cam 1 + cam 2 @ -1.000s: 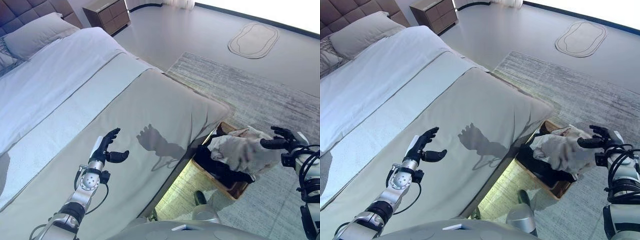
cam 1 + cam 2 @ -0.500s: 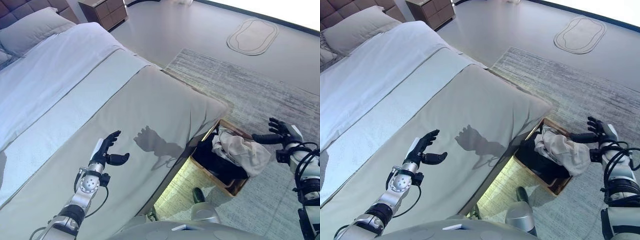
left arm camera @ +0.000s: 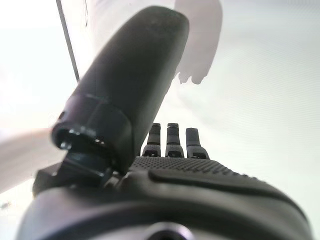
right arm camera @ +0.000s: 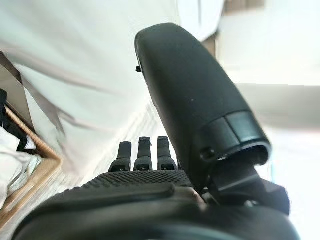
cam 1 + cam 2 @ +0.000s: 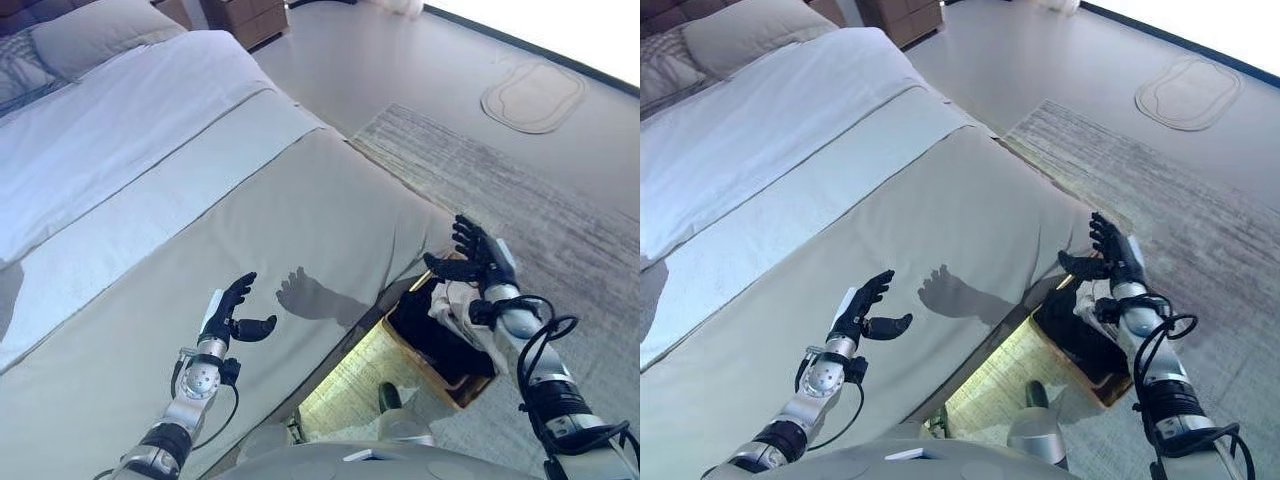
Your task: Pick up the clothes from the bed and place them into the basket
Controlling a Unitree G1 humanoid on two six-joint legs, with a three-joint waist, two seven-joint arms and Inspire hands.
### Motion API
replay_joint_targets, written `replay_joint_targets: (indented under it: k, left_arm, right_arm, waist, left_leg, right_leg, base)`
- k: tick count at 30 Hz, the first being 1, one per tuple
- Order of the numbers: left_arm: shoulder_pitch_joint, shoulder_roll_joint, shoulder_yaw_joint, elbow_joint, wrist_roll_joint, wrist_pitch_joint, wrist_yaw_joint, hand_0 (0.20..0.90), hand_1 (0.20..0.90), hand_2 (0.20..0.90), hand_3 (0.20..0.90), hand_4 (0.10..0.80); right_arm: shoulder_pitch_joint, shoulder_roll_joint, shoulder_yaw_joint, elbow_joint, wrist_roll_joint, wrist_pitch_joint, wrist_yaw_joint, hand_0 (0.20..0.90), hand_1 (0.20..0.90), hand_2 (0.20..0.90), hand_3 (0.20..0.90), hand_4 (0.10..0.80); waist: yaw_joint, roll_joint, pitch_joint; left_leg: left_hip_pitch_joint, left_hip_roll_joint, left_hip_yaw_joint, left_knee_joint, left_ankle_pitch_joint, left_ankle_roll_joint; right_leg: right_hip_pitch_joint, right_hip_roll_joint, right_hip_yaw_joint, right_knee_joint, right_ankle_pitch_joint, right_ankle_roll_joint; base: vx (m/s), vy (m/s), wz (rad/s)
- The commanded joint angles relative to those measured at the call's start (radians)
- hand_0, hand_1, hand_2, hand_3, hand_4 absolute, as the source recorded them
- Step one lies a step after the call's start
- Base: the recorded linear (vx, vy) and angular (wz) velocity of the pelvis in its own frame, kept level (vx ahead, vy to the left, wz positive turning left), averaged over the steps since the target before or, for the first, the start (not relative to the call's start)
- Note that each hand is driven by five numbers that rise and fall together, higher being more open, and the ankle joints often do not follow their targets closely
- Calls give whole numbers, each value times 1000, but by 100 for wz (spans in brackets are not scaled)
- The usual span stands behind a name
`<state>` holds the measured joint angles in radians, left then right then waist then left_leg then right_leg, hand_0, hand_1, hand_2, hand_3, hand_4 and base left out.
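Observation:
A wicker basket [image 5: 455, 385] stands on the rug at the foot corner of the bed [image 5: 200, 200]. It holds dark clothes [image 5: 425, 335] and a pale garment [image 5: 462, 305] on top; its rim also shows in the right wrist view [image 4: 35, 172]. My right hand [image 5: 478, 258] is open and empty above the basket, close to the bed's corner. My left hand [image 5: 232, 312] is open and empty over the grey bedspread. I see no loose clothes on the bed.
A pillow [image 5: 85, 35] lies at the head of the bed. A wooden nightstand [image 5: 245, 12] stands beyond it. A grey rug [image 5: 540, 210] covers the floor by the basket, and a small oval mat [image 5: 535, 95] lies farther off.
My right hand let go of the pale garment, which now lies in the basket, and moved left toward the bed's corner. The camera view shifted. The left hand stayed over the bedspread.

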<state>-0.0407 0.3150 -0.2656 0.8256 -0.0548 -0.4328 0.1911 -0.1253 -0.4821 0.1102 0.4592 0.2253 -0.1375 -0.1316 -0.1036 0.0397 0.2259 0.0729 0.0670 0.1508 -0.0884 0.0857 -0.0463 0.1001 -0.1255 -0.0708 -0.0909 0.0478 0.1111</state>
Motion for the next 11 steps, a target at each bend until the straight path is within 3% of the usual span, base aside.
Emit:
replay_joint_targets:
  k: [1, 11]
  left_arm:
    - [-24, 36, 76, -74, 14, -41, 40, 900, 900, 900, 900, 800]
    - [22, 31, 112, -108, -13, -33, -30, 900, 900, 900, 900, 800]
  right_arm:
    - [-28, 10, 6, -134, -79, -137, -22, 900, 900, 900, 900, 800]
    - [-2, 52, 115, -146, -175, -113, 15, 900, 900, 900, 900, 800]
  waist:
    - [55, -37, -82]
    - [145, -44, -94]
  left_leg:
    - [28, 17, -87, 94, -153, -13]
    - [10, 8, -148, 74, -126, -21]
  right_leg:
    - [-67, -8, -10, 120, -62, -3]
    - [-17, -32, -119, 113, -78, -3]
  base:
    - [2, 6, 27]
    - [31, 1, 27]
